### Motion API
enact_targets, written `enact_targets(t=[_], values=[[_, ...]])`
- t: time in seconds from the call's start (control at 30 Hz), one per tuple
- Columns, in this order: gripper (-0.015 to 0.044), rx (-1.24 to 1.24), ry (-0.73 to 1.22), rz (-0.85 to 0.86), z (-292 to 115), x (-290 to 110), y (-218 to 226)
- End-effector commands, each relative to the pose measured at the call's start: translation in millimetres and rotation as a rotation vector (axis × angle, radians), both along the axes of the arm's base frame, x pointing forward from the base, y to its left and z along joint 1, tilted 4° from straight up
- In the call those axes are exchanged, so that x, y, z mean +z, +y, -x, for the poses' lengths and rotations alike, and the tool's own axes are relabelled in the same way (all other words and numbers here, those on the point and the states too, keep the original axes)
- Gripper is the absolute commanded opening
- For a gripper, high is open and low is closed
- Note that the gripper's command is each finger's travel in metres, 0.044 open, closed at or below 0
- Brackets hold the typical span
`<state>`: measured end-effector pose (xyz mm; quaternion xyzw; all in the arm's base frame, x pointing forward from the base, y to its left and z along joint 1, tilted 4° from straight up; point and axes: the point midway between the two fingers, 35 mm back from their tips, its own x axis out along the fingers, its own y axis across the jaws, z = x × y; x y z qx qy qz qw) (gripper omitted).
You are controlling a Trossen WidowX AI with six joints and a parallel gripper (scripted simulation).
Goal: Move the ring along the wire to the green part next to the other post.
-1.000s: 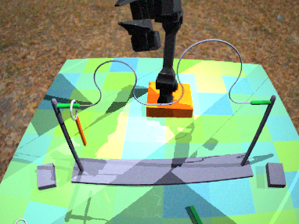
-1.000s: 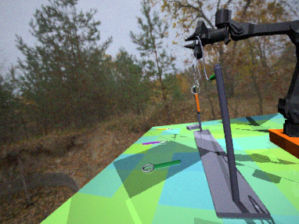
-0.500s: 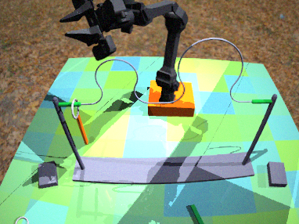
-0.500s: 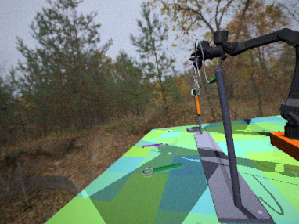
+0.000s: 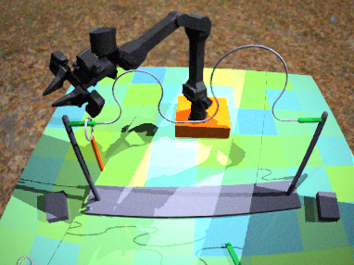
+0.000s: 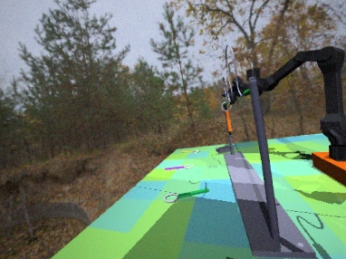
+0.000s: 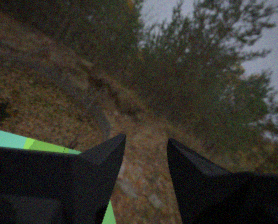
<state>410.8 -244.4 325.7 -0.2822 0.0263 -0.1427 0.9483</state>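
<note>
Currently your gripper (image 5: 57, 94) is hovering at the upper left of the top view, jaws partly apart and holding nothing, pointing out past the table edge (image 5: 28, 144). The ring (image 5: 88, 129) is hanging on the green wire section (image 5: 83, 122) beside the left-side post (image 5: 80, 157), its orange handle (image 5: 97, 153) dangling below. The gripper is sitting above that, not touching it. In the wrist view you're seeing fingertips against ground, trees and a sliver of the table top.

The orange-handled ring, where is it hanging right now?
In the top view the ring hangs on the green wire section beside the left post, its orange handle pointing down toward the table, below the gripper.
</note>
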Motion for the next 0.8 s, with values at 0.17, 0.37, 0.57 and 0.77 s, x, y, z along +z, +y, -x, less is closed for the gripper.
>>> enact_targets(t=[0.17, 0.37, 0.57, 0.77], values=[[0.0160, 0.184, 0.040, -0.193, 20.5, -108.1, -19.2], [0.0160, 0.356, 0.071, -0.376, 61.9, -192.7, -5.3], [0.0160, 0.521, 0.085, -0.568, 116.0, -252.6, 30.4], [0.0160, 0.539, 0.086, -0.590, 121.3, -256.7, 35.7]])
